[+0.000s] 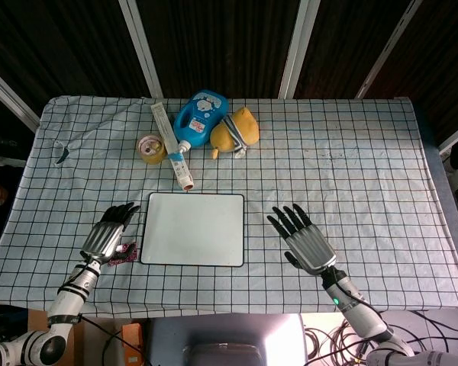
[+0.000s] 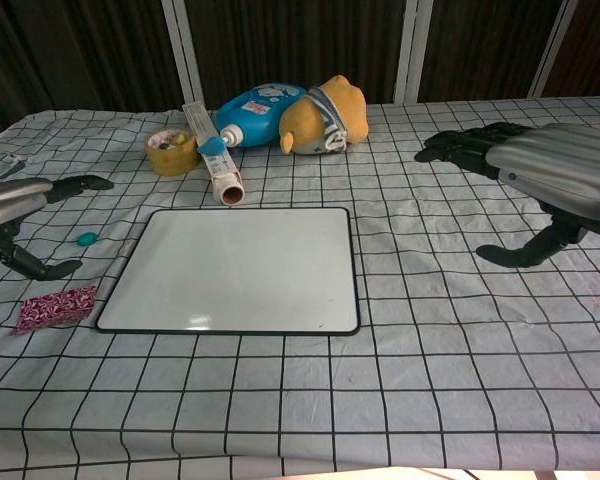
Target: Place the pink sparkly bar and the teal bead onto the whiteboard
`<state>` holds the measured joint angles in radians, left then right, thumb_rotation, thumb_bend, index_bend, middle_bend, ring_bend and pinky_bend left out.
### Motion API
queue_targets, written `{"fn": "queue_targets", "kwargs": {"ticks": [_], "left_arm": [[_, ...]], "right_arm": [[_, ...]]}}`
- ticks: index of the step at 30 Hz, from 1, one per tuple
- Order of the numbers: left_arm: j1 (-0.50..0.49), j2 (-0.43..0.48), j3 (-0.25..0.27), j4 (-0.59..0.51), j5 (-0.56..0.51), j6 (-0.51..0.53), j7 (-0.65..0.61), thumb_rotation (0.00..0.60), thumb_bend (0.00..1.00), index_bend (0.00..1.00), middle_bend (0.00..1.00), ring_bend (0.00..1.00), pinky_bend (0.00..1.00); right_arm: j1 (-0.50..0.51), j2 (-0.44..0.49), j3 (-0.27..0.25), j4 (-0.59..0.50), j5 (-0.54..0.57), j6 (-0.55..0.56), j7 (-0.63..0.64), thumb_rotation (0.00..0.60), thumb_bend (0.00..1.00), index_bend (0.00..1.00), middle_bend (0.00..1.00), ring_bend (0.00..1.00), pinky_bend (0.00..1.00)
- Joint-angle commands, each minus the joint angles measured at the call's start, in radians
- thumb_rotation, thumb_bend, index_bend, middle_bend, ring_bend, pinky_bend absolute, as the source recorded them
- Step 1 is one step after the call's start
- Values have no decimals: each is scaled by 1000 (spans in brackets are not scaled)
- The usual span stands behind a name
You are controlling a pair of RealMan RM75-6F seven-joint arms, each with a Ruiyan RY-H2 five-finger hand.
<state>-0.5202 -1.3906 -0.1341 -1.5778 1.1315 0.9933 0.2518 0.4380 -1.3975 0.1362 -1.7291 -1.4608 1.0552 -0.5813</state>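
**Both pieces still off the board, left hand above them**

Your left hand (image 1: 107, 235) hovers flat over the near-left cloth, fingers spread wide and holding nothing. It looks staged for a pick, since both task items lie just below and beside it. The bar (image 2: 56, 307) rests flat on the cloth just left of the whiteboard (image 2: 240, 268), close to its near-left corner but apart from the frame. Its long axis runs roughly left to right, tilted slightly so the right end sits a little farther from you. In the head view most of it shows, with your thumb across it. The bead (image 2: 86, 238) sits farther back, near the board's left edge, beneath your left fingers; it is too small to judge which way it points.

Your right hand (image 1: 305, 240) floats open to the right of the board, fingers stretched toward the far side, empty and well apart from either piece. It seems parked out of the way.

The board itself carries nothing. Beyond it, the tube (image 1: 172, 146), the tape roll (image 2: 172, 151), the blue bottle (image 2: 255, 111) and the plush toy (image 2: 325, 118) lie clustered.
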Motion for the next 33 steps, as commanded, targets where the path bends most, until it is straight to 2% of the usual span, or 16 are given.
{"fn": "queue_targets", "kwargs": {"ticks": [1,7,10,13,23,28,33], "left_arm": [[3,16,5,-20,-10,1,-1,600,361,0,0,0,0],[19,77,44,-94,3,-19,-23,600,361,0,0,0,0],[4,154,78,-179,-64,-118,-25,600,361,0,0,0,0],[-21,186,90,-219,-121,-159,4,600,357,0,0,0,0],[-38,123,109,-172,-219,-92,117,600,354,2,0,0,0],[-41,81,116,-101,-247,-85,122,600,351,45,0,0,0],[-54,55,128,-75,-294,-68,178,600,334,67,0,0,0]], "right_arm": [[5,3,-7,-2,11,0,-6,600,255,0,0,0,28],[3,22,-31,-11,-23,31,28,600,254,0,0,0,28],[4,32,-40,-14,-4,24,33,600,255,0,0,0,28],[6,36,-50,-16,15,15,24,600,255,0,0,0,28],[3,51,-73,-41,17,26,18,600,255,0,0,0,28],[7,73,-84,-60,31,17,24,600,254,0,0,0,28],[13,77,-90,-61,38,14,24,600,254,0,0,0,28]]}}
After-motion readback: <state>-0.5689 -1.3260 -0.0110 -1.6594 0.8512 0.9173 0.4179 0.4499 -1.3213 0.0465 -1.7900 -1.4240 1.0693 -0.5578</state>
